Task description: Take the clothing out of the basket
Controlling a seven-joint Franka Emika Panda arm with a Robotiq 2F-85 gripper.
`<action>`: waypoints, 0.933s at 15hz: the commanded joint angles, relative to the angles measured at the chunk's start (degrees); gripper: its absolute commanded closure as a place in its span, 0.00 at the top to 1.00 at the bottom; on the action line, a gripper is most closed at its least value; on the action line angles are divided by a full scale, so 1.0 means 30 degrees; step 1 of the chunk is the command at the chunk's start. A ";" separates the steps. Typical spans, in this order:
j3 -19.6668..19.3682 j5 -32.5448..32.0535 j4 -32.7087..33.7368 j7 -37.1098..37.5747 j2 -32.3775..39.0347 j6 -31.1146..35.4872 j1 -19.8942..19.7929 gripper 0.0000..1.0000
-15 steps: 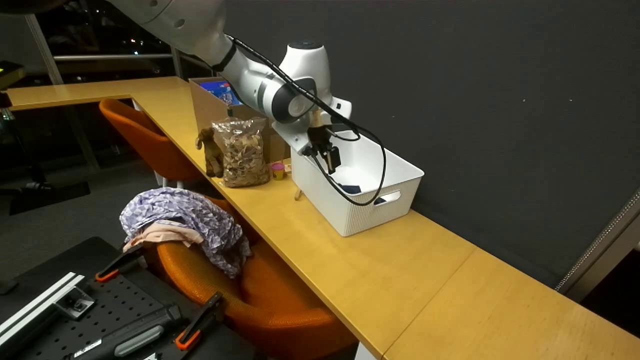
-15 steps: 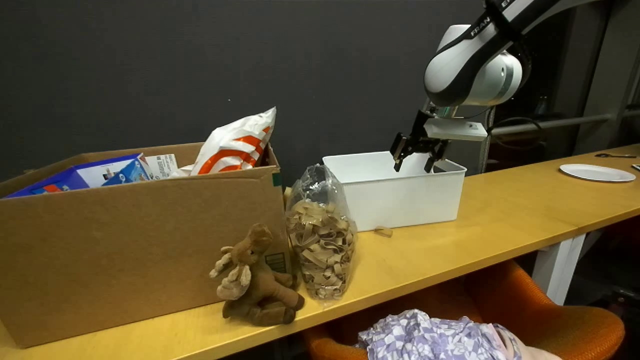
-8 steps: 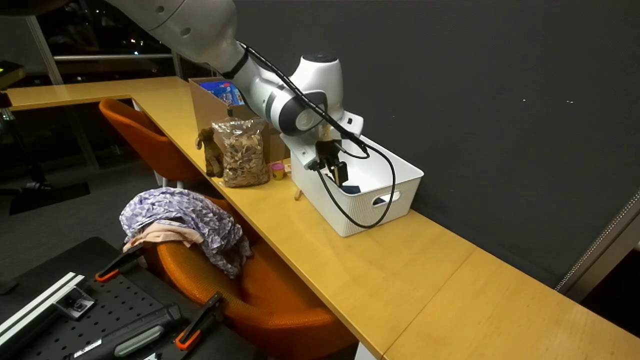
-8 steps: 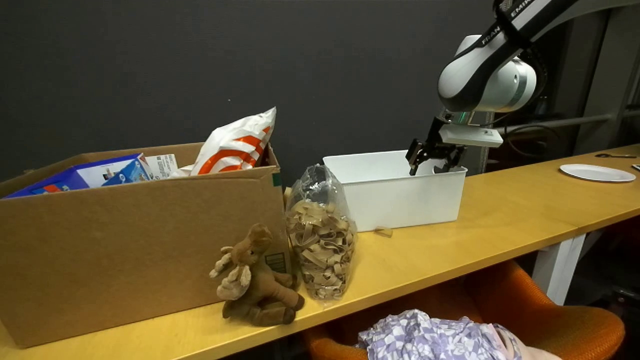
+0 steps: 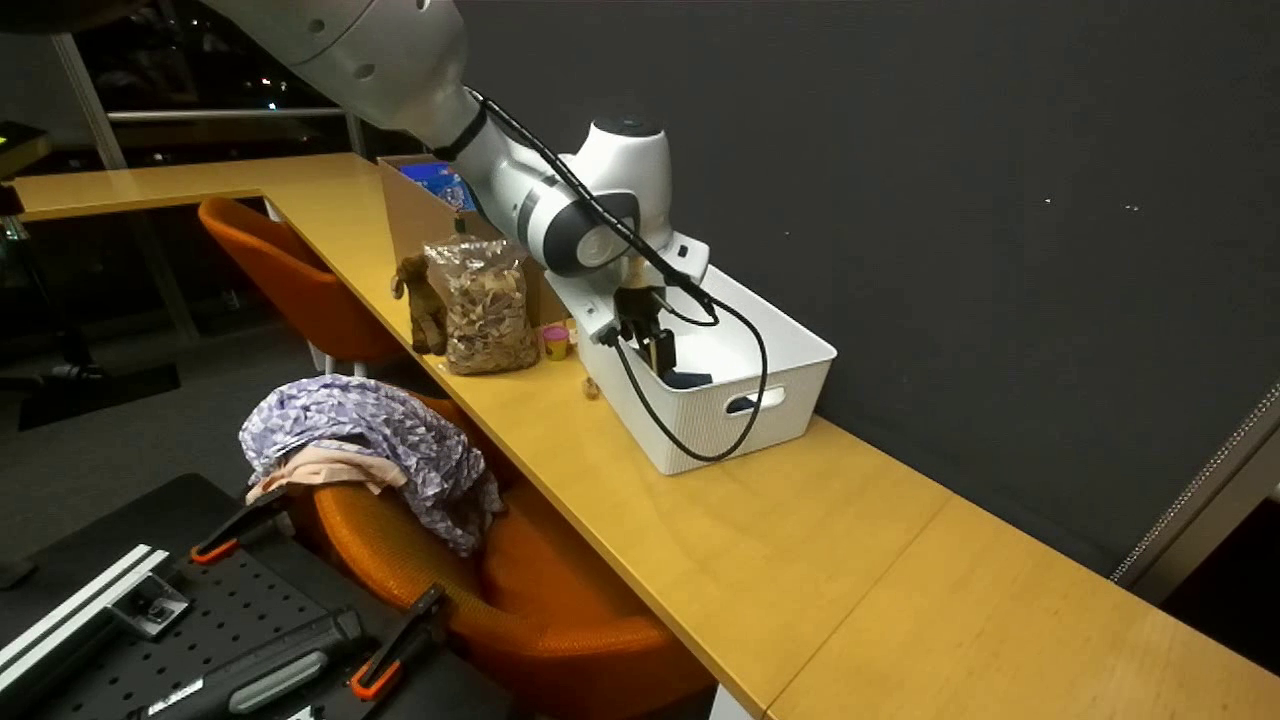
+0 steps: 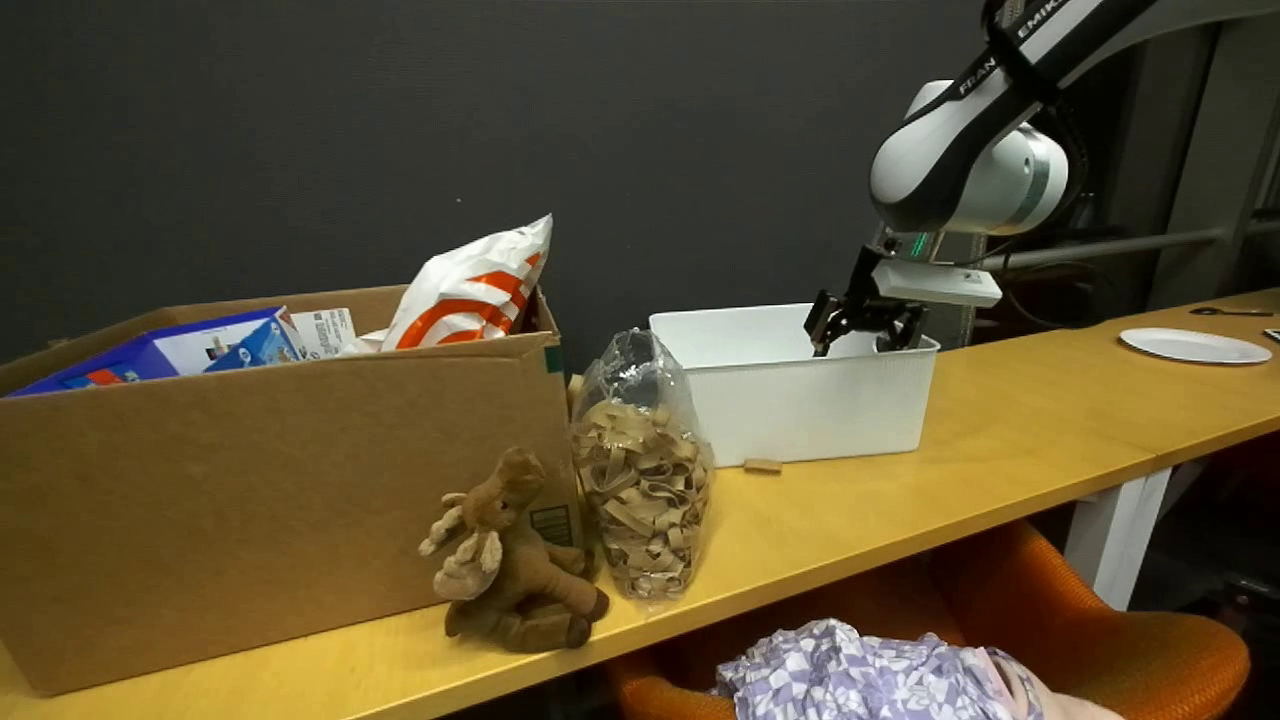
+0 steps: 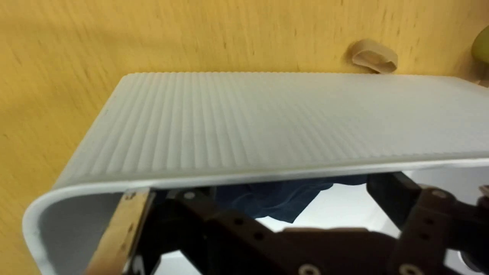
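- At the far left of an exterior view, the cardboard box (image 6: 280,520) is running off the edge, its front wall hiding the lower parts of the packages (image 6: 265,345) inside.
- The brown plush toy (image 6: 525,590) is sitting in front of the box, covering part of that wall.
- Next along, the clear bag (image 6: 645,500) of tan strips is standing upright, blocking the left corner of the white basket (image 6: 800,410).
- The basket is standing on the table (image 6: 1030,440); its front wall is hiding its floor here, and the wrist view is cutting off its right end.
- Inside the basket, the dark blue clothing (image 7: 267,198) is showing only in part, the rim and the gripper (image 6: 858,340) covering the rest; in an exterior view the clothing (image 5: 688,380) is peeking out beside the fingers.
- The gripper is pointing down into the basket, its jaws standing wide apart; the rim is hiding the fingertips in the wrist view, so whether they are touching the clothing I cannot tell.
- Below, the patterned cloth (image 6: 860,680) is lying on the orange chair (image 6: 1130,650), both being cut off.
- The arm (image 6: 945,165) is slanting down from the upper right, its base lying out of frame.
- At the far right, the plate (image 6: 1195,346) is lying flat.
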 commanded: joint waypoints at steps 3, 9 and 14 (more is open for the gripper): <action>0.0392 0.0536 -0.1746 -0.0375 -0.1118 -0.0890 0.0397 1.00; 0.0441 0.0471 -0.4265 -0.0354 -0.2745 -0.0593 0.1137 1.00; 0.0330 0.0416 -0.5406 -0.0476 -0.3867 -0.0464 0.1393 1.00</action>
